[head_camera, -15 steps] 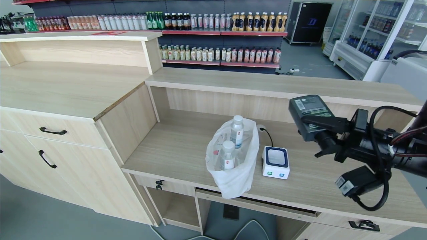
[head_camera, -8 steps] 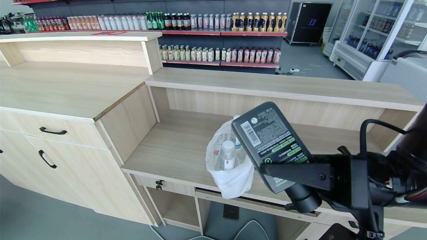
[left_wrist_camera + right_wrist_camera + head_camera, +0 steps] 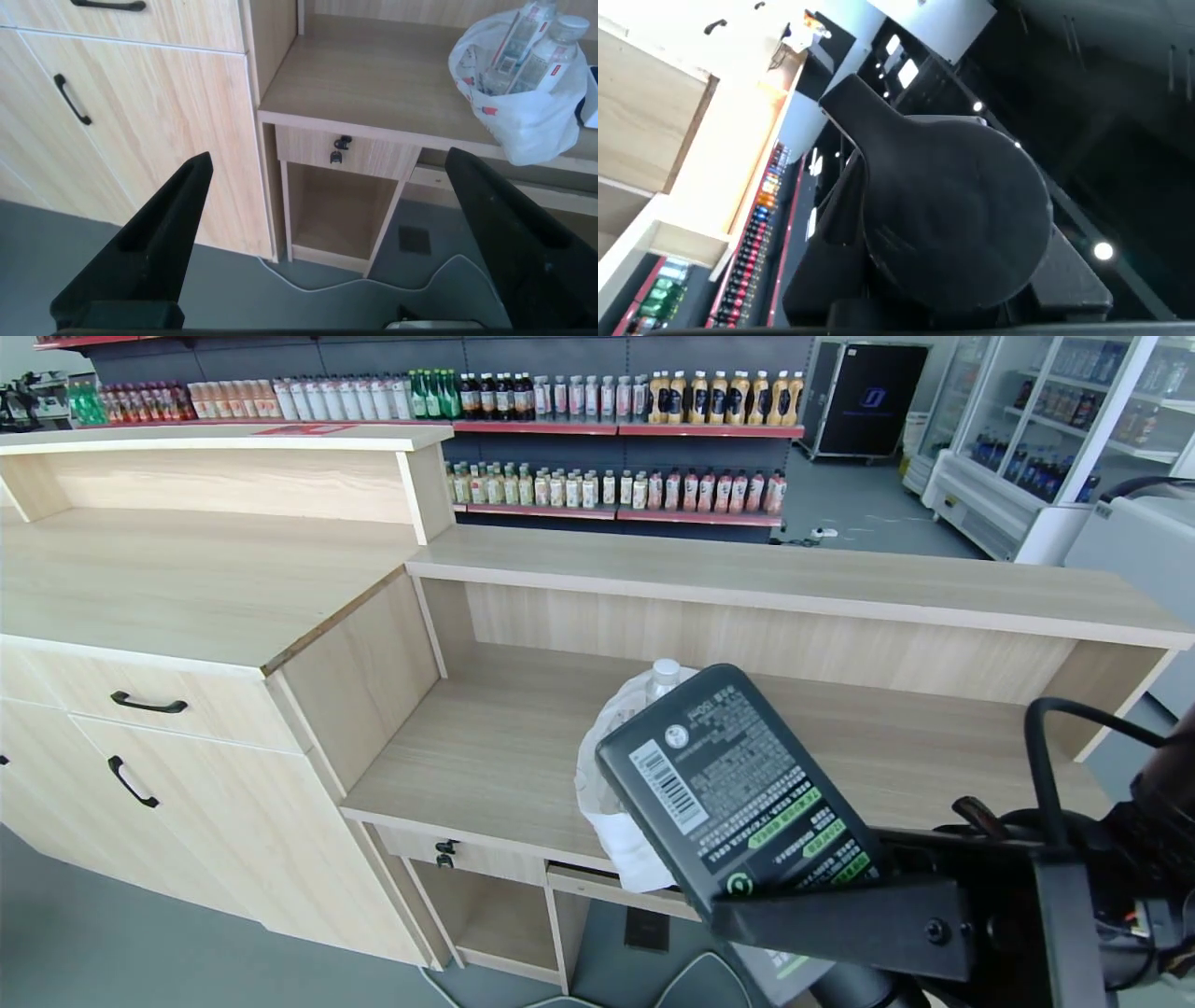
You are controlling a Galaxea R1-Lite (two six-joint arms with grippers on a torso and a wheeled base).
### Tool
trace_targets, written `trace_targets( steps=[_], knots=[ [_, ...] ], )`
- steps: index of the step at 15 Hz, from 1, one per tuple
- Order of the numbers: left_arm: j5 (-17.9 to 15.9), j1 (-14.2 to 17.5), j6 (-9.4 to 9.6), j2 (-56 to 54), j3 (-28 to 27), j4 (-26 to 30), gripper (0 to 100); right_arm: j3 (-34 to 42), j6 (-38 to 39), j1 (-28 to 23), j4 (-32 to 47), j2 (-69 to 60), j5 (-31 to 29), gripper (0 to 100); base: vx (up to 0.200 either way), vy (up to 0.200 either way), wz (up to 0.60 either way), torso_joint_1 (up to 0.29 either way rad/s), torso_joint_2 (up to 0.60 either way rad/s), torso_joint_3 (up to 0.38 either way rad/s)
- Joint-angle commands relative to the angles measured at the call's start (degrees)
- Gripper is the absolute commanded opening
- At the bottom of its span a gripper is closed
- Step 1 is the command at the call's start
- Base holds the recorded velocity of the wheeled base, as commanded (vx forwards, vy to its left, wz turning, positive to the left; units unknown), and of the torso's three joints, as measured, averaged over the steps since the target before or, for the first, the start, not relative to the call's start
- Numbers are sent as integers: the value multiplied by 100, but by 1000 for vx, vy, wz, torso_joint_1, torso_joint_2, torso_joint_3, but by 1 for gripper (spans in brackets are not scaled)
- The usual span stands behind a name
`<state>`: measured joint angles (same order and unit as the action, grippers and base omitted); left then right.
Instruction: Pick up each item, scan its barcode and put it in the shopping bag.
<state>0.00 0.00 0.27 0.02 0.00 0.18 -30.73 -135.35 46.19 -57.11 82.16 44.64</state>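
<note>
The head view shows the black packet with its printed face and barcode up, tilted. The right gripper clamps its lower end, and the shopping bag sits just beyond, a bottle cap poking above it. The right wrist view shows the round black pump top close up. In the left wrist view, the left gripper is held higher than the counter top, fingers spread wide and empty, the bag farther ahead.

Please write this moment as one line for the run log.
right gripper: shut on dark package, barcode side toward head camera | left gripper: open, empty | shopping bag: on counter, bottles inside
</note>
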Motion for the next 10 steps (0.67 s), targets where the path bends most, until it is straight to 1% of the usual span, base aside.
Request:
trace_targets(
  steps=[1,10],
  knots=[
    [0,0,0,-2,0,-1,100,-3,0,83,-2,-7,1,0,0,0,0,0,0,0],
    [0,0,0,-2,0,-1,100,32,53,74,51,72,-26,0,0,0,0,0,0,0]
  ],
)
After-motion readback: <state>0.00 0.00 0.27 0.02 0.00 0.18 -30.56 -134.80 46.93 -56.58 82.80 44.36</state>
